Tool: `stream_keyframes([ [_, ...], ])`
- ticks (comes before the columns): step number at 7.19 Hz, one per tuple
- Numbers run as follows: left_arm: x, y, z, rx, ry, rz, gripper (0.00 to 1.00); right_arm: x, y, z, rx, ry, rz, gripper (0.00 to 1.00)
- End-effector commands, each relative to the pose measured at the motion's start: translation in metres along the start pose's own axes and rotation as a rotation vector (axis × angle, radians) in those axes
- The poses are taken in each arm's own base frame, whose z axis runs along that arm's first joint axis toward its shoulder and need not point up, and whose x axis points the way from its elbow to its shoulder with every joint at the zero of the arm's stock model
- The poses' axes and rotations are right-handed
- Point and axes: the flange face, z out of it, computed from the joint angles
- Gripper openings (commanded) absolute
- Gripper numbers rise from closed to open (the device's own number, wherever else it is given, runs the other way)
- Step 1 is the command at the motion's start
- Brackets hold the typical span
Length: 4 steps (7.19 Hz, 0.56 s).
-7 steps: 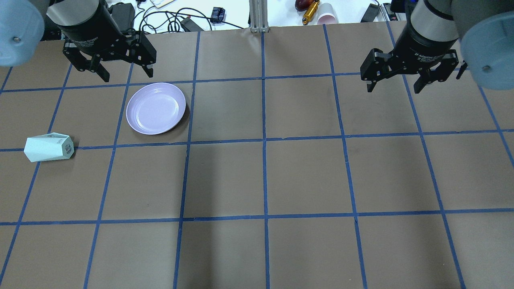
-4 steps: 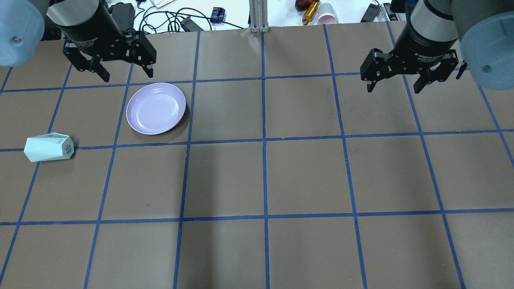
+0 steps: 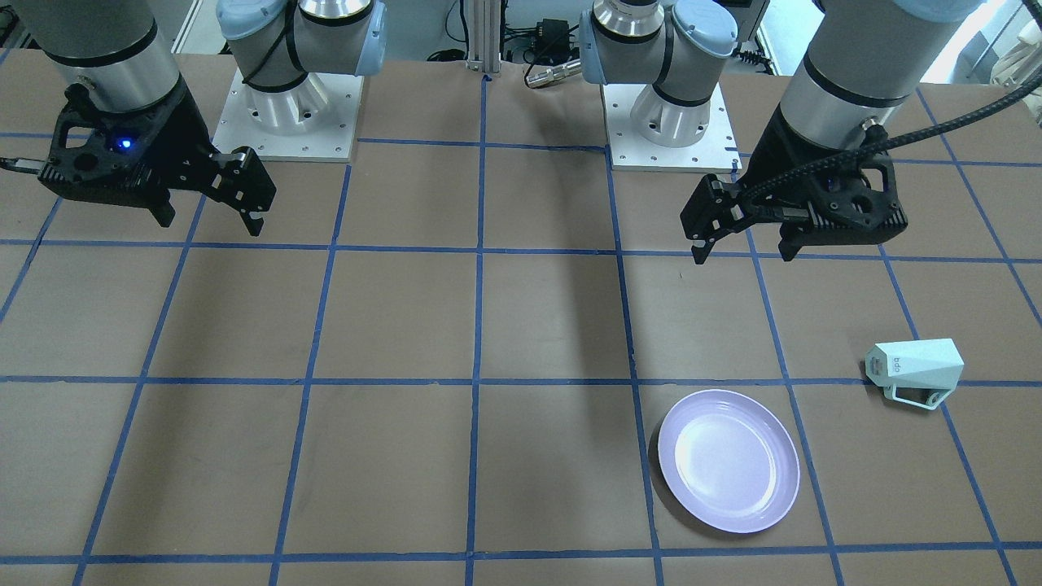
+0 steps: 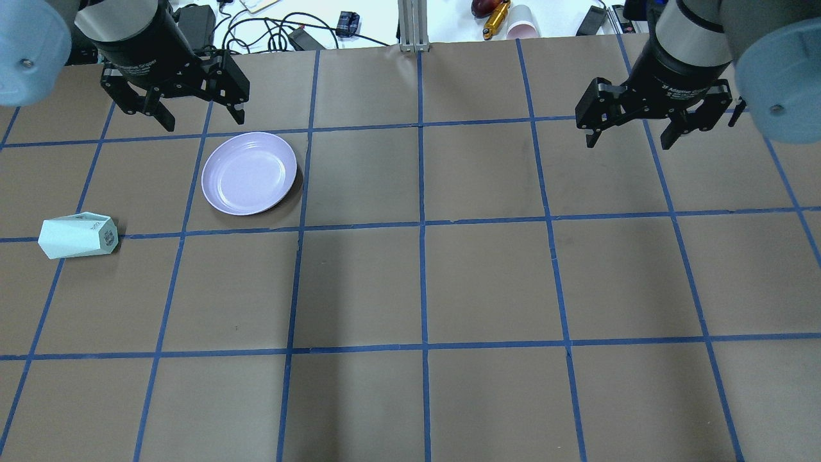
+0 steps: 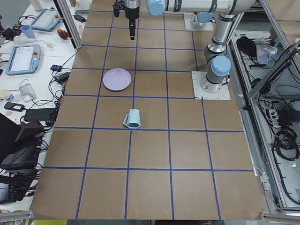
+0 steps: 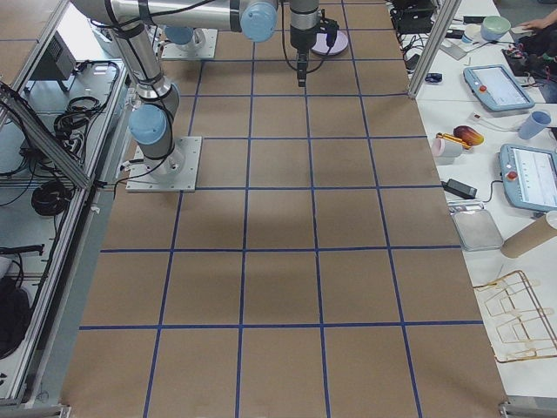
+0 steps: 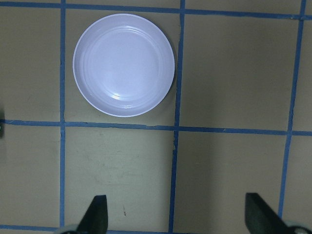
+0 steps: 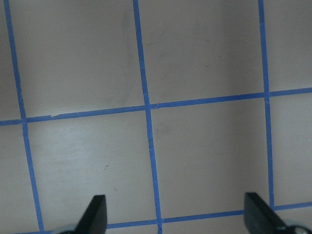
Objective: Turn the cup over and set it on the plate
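Cup (image 4: pixel 78 236) is seen lying on its side, near the plate (image 4: pixel 249 173) but apart from it. Left gripper (image 4: pixel 204 122) — spread wide, empty — is held aloft near the plate; right gripper (image 4: pixel 628 143), likewise, well apart from it.

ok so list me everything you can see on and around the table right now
cup: one, pale mint green, lying on its side on the robot's left side of the table, apart from the plate
plate: one, lavender, empty, flat on the table near the left gripper
table: one, brown top
tape lines: blue, a grid across the table
handheld screens: two, grey with blue edges, on the white side bench
cables: several, black, on the bench past the table's far edge
left gripper: one, black, open, empty, above the table beside the plate
right gripper: one, black, open, empty, above bare table on the right side
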Motion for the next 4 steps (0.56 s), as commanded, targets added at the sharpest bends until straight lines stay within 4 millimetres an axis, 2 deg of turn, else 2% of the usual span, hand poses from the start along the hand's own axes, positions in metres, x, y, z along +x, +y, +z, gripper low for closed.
stream_keyframes([
  [1,-0.0005,-0.0002,0.0,0.0,0.001,-0.001,1.0,0.0,-0.0003,0.0005,-0.001,0.0,0.0,1.0],
  [4,-0.0009,-0.0008,0.0007,0.0,-0.004,-0.001,1.0,0.0,-0.0003,0.0005,-0.001,0.0,0.0,1.0],
])
